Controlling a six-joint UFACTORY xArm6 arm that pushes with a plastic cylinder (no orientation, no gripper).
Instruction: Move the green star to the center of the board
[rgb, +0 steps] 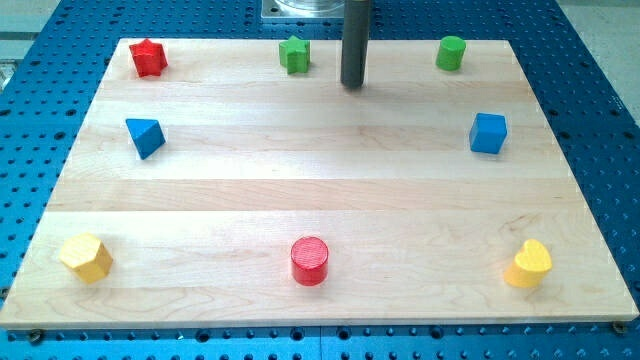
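Observation:
The green star (294, 55) sits near the board's top edge, a little left of the middle. My tip (351, 85) rests on the board just to the right of the star and slightly below it, a short gap apart and not touching it. The dark rod rises from the tip out of the view's top.
On the wooden board (320, 190): a red star (148, 58) top left, a green cylinder (450, 52) top right, a blue triangle (145, 136) left, a blue cube (488, 133) right, a yellow hexagon (86, 257) bottom left, a red cylinder (309, 261) bottom middle, a yellow heart (528, 264) bottom right.

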